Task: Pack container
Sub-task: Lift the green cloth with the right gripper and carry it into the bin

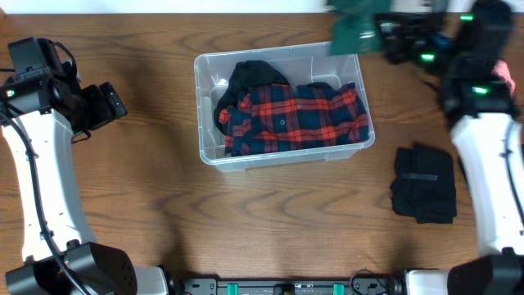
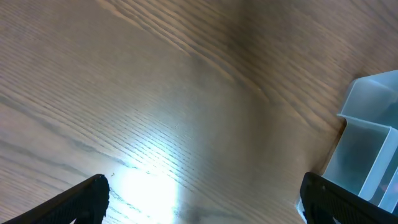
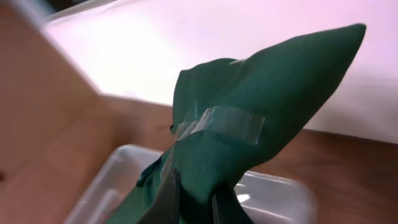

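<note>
Clear container [image 1: 211, 78] mid-tabletop, toward the far edge, partly packed with a plaid shirt [image 1: 295, 119] and black garment [image 1: 250, 75] | right end effector [image 3: 196, 200] clenched on taped green cloth bundle [image 3: 249, 143] by the far edge, likely next in | folded black clothing [image 1: 424, 183] near the right edge, unpacked | left end effector [image 2: 205, 205] spread wide, empty, toward the left edge.

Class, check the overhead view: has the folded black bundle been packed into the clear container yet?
No, the black bundle lies on the table beside the container, which holds a red plaid shirt.
</note>
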